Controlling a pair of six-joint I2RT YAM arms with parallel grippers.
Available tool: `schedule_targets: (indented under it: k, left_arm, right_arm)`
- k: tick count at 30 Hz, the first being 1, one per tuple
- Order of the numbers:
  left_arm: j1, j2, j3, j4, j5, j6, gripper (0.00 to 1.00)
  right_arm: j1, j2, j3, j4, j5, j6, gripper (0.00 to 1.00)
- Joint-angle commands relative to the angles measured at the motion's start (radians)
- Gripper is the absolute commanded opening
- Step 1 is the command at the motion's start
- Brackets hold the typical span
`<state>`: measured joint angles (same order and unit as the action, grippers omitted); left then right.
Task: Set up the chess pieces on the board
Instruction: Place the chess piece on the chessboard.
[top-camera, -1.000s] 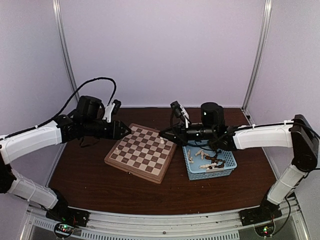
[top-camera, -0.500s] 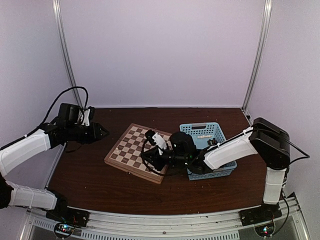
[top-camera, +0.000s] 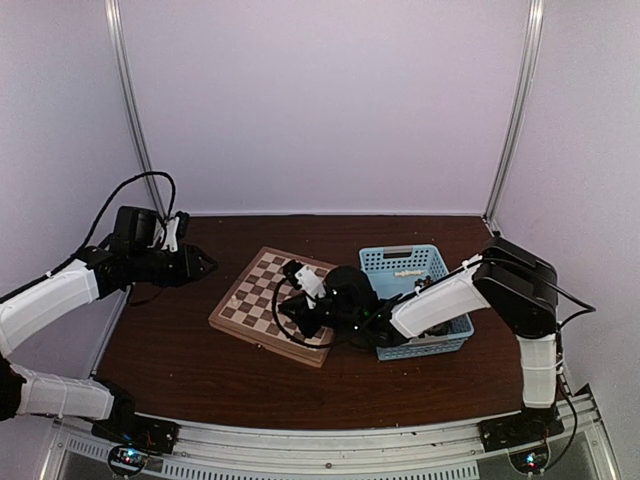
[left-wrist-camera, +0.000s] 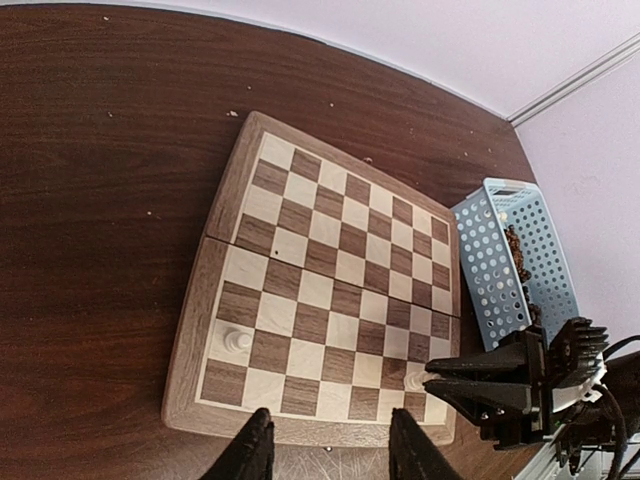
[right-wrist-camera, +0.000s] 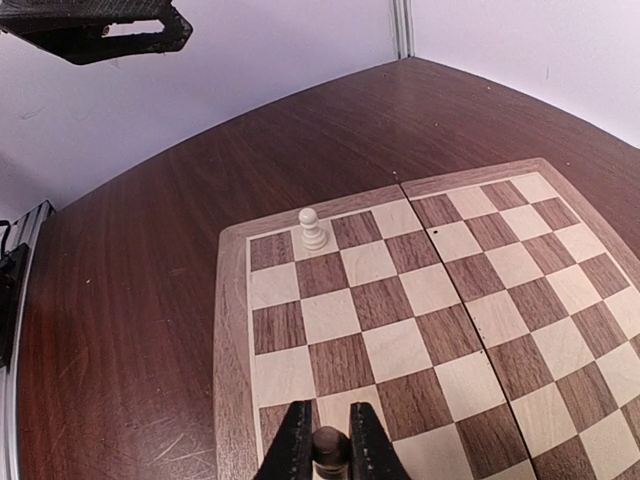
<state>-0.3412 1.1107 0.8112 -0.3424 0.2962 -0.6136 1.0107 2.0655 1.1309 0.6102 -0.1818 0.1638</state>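
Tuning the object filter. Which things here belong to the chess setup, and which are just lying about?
Belongs to the job:
- board
- white pawn standing on it
- white piece pinched in the right hand
- basket holding spare pieces

Just lying about:
- pale crumbs on the table

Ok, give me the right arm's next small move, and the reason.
Probably lower the right gripper straight down until the chess piece pinched between its fingers stands on the chessboard square beneath, then open. The jaws are shut on the piece, low over the board's edge row, and that square looks free; a white pawn stands several squares away.
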Motion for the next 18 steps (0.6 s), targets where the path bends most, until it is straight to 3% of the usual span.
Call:
schedule_targets:
  k: [1,11,18]
  left_arm:
    - [-0.001,-0.003,-0.011,0.02,0.018,0.026,0.4]
    - [-0.001,-0.002,-0.01,0.008,0.022,0.04,0.4]
    - [-0.001,0.004,-0.008,0.003,0.036,0.047,0.4]
  right_arm:
    - [0.005,0.025,0.034,-0.028,0.048,-0.025,0.11]
    - [0.006,0.046,0.049,-0.054,0.059,-0.03,0.13]
    - [0.008,0.039,0.041,-0.053,0.065,-0.033,0.25]
